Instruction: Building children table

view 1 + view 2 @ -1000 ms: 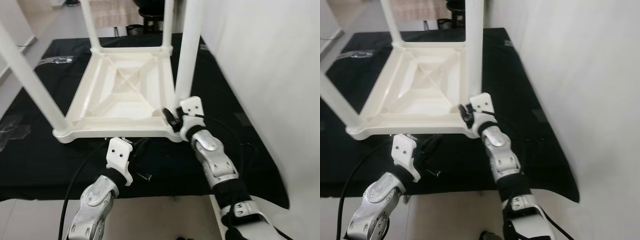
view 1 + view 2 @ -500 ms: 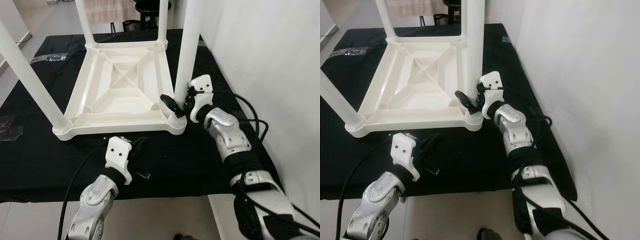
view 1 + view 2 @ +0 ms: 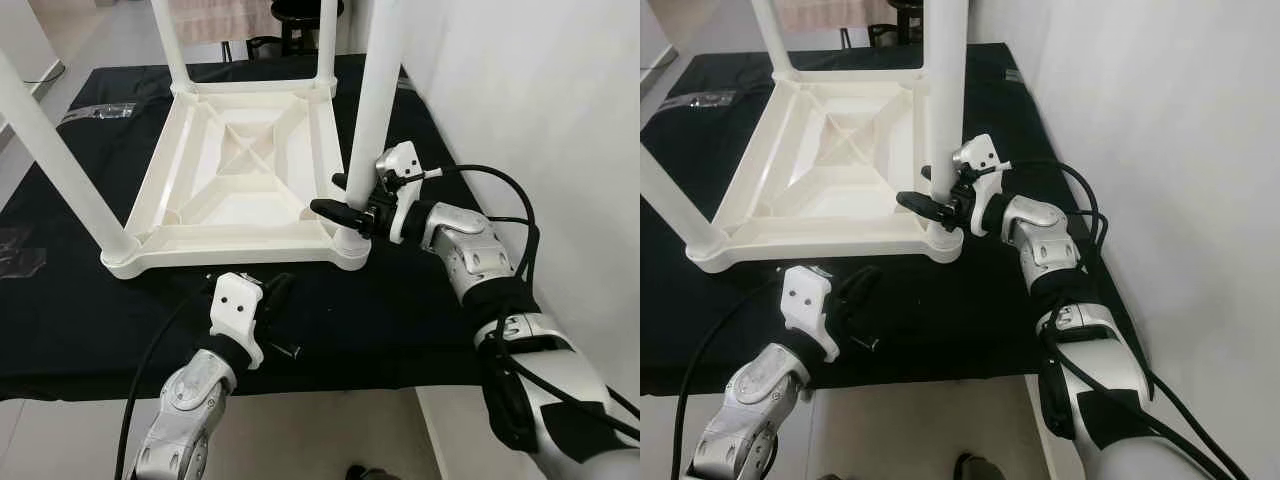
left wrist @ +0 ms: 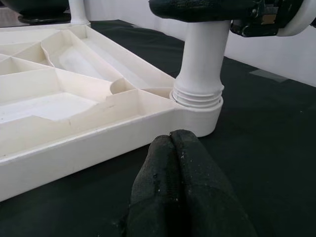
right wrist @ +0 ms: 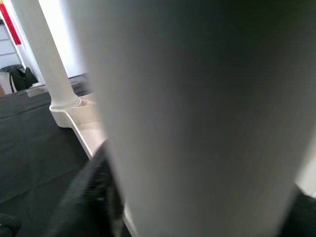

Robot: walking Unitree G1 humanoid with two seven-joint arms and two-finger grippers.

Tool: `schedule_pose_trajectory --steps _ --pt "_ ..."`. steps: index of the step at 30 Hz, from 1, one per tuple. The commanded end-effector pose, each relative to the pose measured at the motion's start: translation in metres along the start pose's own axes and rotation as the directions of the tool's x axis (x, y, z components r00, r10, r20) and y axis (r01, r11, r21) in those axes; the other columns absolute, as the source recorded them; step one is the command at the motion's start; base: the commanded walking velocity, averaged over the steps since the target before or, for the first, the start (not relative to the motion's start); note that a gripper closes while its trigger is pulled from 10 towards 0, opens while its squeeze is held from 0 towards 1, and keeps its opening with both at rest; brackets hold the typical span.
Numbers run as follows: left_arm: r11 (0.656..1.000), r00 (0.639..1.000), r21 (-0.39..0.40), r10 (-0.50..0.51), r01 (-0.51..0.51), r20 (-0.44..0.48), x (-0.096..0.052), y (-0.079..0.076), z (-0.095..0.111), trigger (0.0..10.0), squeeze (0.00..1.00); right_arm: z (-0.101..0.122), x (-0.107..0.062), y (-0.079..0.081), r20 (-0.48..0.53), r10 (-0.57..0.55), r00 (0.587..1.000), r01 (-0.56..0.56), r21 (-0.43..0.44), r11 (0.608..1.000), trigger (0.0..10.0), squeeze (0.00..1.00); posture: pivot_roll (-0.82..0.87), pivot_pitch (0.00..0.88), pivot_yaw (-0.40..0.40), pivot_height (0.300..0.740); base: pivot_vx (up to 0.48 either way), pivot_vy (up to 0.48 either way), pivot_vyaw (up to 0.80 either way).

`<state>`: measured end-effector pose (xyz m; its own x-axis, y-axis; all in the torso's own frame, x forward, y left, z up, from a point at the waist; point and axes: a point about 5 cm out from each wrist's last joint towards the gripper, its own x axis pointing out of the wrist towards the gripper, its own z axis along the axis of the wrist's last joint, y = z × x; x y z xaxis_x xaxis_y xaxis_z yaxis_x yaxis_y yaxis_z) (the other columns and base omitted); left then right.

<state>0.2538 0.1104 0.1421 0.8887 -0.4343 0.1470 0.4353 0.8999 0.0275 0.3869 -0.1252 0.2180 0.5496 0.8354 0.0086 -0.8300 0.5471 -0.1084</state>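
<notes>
Lying upside down on the black cloth (image 3: 420,310) is the white children's table (image 3: 245,165), its underside ribs facing up so the legs can go into the corner sockets. At the near right corner, the right gripper (image 3: 345,200) has its black fingers wrapped around the leg (image 3: 372,110) just above the threaded collar, seemingly to twist it home. The left gripper (image 3: 272,300) rests on the cloth just beside the table's near edge, fingers pressed together on nothing, probably waiting its turn.
</notes>
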Motion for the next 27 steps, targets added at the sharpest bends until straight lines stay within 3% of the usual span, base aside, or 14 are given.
schedule_pose_trajectory --steps 1,7,9,10,11,13,14,15,16,17,19,21,23,27 --pt "1.0 1.0 0.001 -0.001 0.001 -0.015 -0.002 -0.001 -0.002 10.0 0.0 -0.003 0.003 0.004 0.0 0.038 0.999 -0.038 0.008 0.999 0.0 0.0 0.05 0.137 -0.013 0.74 0.0 0.0 0.0" --pt "1.0 1.0 0.0 -0.001 0.001 -0.014 -0.002 -0.002 -0.002 10.0 0.0 -0.015 -0.005 0.003 -0.007 0.007 1.0 -0.007 0.019 1.0 0.0 0.0 0.05 0.142 -0.017 0.74 0.0 0.0 0.0" --pt "1.0 1.0 0.002 0.002 -0.002 -0.013 -0.002 -0.002 -0.001 10.0 0.0 -0.029 -0.012 0.003 -0.026 -0.098 0.995 0.099 0.042 0.994 0.0 0.0 0.04 0.145 -0.017 0.74 0.0 0.0 0.0" --pt "1.0 1.0 0.003 0.004 -0.004 -0.012 -0.002 -0.001 -0.001 10.0 0.0 -0.04 -0.015 0.005 -0.049 -0.207 0.977 0.21 0.062 0.976 0.0 0.0 0.04 0.146 -0.017 0.74 0.0 0.0 0.0" --pt "1.0 1.0 0.003 0.004 -0.004 -0.012 -0.002 -0.001 -0.001 10.0 0.0 -0.04 -0.015 0.005 -0.049 -0.207 0.977 0.21 0.062 0.976 0.0 0.0 0.04 0.146 -0.017 0.74 0.0 0.0 0.0" --pt "1.0 1.0 0.005 0.005 -0.005 -0.012 -0.003 0.0 -0.001 10.0 0.0 -0.052 -0.017 0.008 -0.076 -0.321 0.944 0.326 0.078 0.942 0.0 0.0 0.03 0.147 -0.018 0.74 0.0 0.0 0.0" --pt "1.0 1.0 0.005 0.004 -0.004 -0.011 -0.002 0.0 0.0 10.0 0.0 -0.069 -0.016 0.022 -0.092 -0.483 0.871 0.492 0.149 0.858 0.0 0.0 0.05 0.157 -0.026 0.74 0.0 0.0 0.0" --pt "1.0 1.0 0.005 0.004 -0.004 -0.011 -0.002 0.0 0.0 10.0 0.0 -0.069 -0.016 0.022 -0.092 -0.483 0.871 0.492 0.149 0.858 0.0 0.0 0.05 0.157 -0.026 0.74 0.0 0.0 0.0" --pt "1.0 1.0 0.009 0.003 -0.003 -0.013 -0.002 0.001 0.0 10.0 0.0 -0.076 -0.012 0.042 -0.092 -0.545 0.833 0.553 0.123 0.824 0.0 0.0 0.04 0.155 -0.012 0.74 0.0 0.0 0.0" --pt "1.0 1.0 0.009 0.003 -0.003 -0.013 -0.002 0.001 0.0 10.0 0.0 -0.076 -0.012 0.042 -0.092 -0.545 0.833 0.553 0.123 0.824 0.0 0.0 0.04 0.155 -0.012 0.74 0.0 0.0 0.0" --pt "1.0 1.0 0.016 0.008 -0.008 -0.012 -0.003 0.002 -0.001 10.0 0.0 -0.07 0.0 0.06 -0.058 -0.528 0.847 0.531 0.114 0.84 0.0 0.0 0.01 0.148 -0.005 0.74 0.0 0.0 0.0" --pt "1.0 1.0 0.011 0.007 -0.007 -0.012 -0.003 0.002 -0.001 10.0 0.0 -0.069 0.002 0.055 -0.062 -0.526 0.848 0.529 0.11 0.841 0.0 0.0 0.03 0.151 -0.025 0.74 0.0 0.0 0.0" --pt "1.0 1.0 0.004 0.001 -0.001 -0.013 -0.002 0.002 -0.001 10.0 0.0 -0.072 0.002 0.041 -0.086 -0.58 0.81 0.586 0.112 0.803 0.0 0.0 0.03 0.15 -0.021 0.74 0.0 0.0 0.0" --pt "1.0 1.0 0.011 0.011 -0.011 -0.009 -0.002 0.002 0.0 10.0 0.0 -0.067 0.003 0.041 -0.072 -0.593 0.802 0.597 0.084 0.798 0.0 0.0 0.03 0.151 -0.021 0.74 0.0 0.0 0.0"
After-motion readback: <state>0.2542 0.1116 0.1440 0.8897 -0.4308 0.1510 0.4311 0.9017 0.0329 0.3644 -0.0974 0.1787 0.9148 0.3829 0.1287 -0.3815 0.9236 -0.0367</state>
